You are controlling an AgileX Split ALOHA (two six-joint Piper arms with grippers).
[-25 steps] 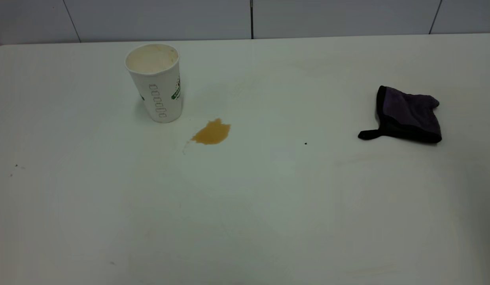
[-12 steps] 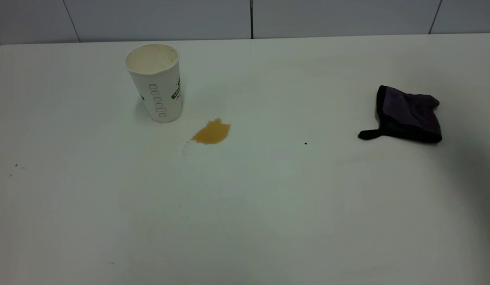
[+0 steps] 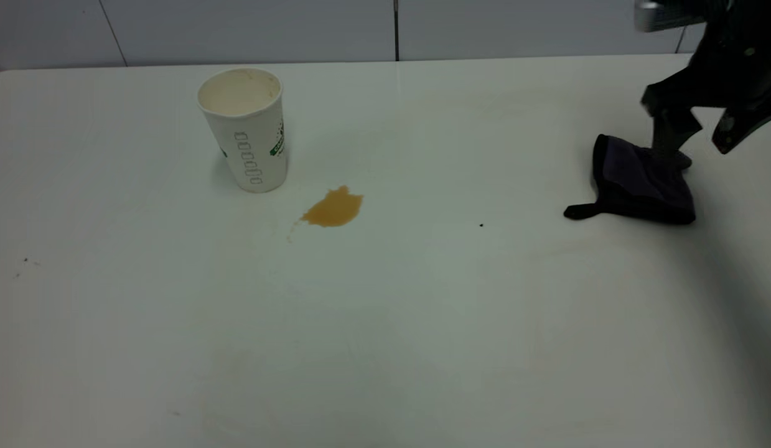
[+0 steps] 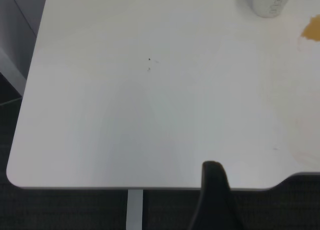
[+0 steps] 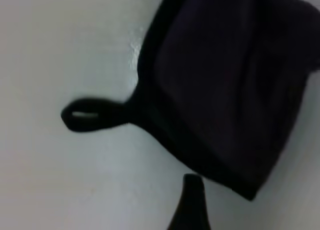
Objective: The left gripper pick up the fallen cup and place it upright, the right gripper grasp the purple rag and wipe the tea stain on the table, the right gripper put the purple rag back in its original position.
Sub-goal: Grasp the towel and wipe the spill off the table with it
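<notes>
Purple rag (image 3: pixel 640 183), loop tab toward cup (image 3: pixel 245 130)

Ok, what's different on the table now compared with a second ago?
The right hand has come into the exterior view from the upper right and now hangs open over the far right corner of the purple rag, both fingers still well above the cloth; no grip yet. The cup stays upright, the tea stain unwiped, and the rag has not shifted.
</notes>
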